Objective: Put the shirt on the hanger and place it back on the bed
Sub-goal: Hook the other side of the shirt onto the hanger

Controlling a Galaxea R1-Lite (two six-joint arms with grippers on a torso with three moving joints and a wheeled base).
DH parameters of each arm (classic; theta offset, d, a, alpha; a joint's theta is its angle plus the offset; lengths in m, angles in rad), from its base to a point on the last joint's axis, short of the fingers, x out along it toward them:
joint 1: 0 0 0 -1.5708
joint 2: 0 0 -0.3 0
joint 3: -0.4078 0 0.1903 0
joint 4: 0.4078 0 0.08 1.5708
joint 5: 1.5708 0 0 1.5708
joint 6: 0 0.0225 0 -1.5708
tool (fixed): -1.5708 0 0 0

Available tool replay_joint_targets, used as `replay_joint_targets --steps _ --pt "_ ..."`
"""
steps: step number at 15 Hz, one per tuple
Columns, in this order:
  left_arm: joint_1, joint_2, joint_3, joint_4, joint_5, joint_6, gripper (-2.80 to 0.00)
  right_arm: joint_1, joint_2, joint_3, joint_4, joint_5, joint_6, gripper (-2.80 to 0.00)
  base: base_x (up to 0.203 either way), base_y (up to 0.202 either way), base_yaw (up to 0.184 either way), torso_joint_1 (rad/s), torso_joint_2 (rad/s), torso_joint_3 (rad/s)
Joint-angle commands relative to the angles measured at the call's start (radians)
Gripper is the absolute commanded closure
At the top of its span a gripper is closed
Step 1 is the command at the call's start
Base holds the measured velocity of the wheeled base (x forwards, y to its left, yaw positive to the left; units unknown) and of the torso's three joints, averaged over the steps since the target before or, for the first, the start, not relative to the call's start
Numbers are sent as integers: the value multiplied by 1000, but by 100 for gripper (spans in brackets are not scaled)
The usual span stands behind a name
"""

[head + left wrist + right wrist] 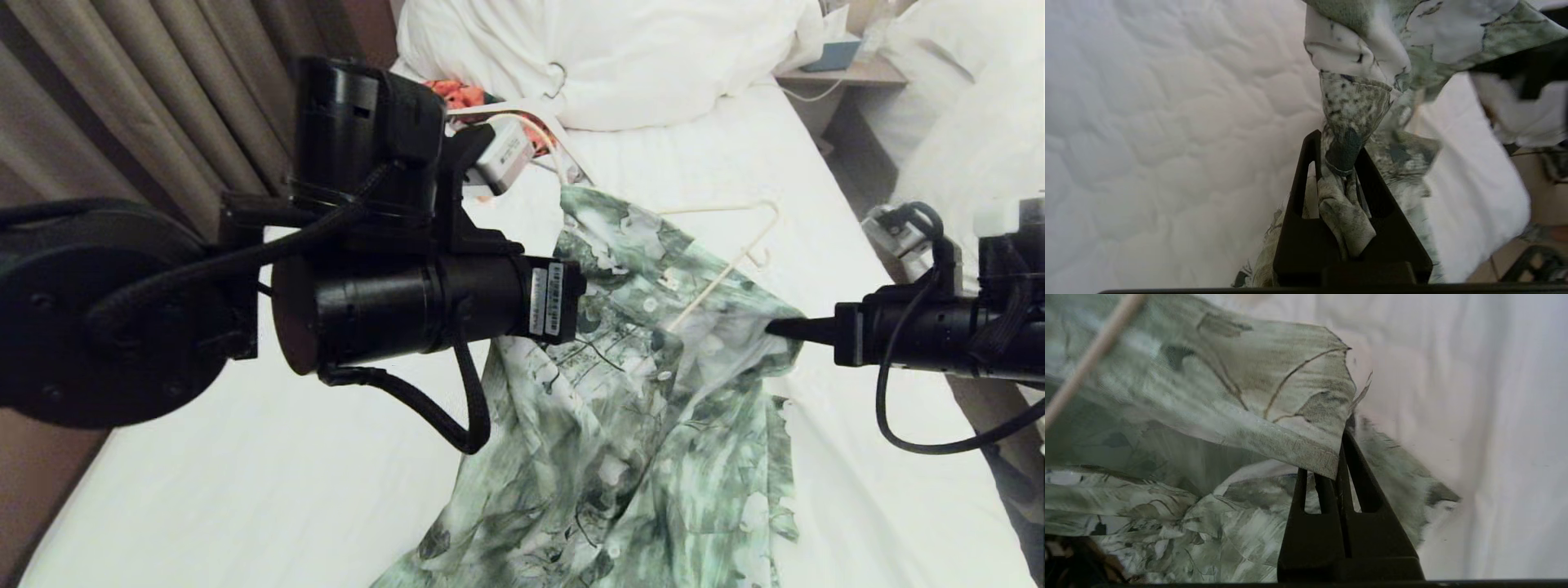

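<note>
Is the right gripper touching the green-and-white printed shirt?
Touching. In the right wrist view the right gripper has its jaws shut on an edge of the green-and-white printed shirt; the head view shows the fabric pulled to a point at its tip.

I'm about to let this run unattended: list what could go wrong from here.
1. The right gripper pinches only a thin edge of the shirt; it may slip free.
2. The hanger is only partly inside the shirt, its hook end exposed, so it could slide out.
3. The left gripper holds bunched cloth, which may hang the shirt twisted over the bed.
</note>
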Motion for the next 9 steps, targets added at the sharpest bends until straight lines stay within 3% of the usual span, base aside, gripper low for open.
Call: replay_joint_targets --steps 1,7,8,9 --pt "-12 -49 -1 -1 0 -5 0 32 -4 3 -1 3 2 0 0 0 0 0 0 0" --pt "-37 -98 1 -1 0 -23 0 120 32 -2 -7 -31 2 0 0 0 0 0 0 0" --pt "-37 -99 1 -1 0 -23 0 122 35 -3 -7 -34 2 -280 0 0 0 0 0 0" --pt "-37 -104 1 -1 0 -23 0 122 35 -3 -6 -34 4 -280 0 0 0 0 0 0"
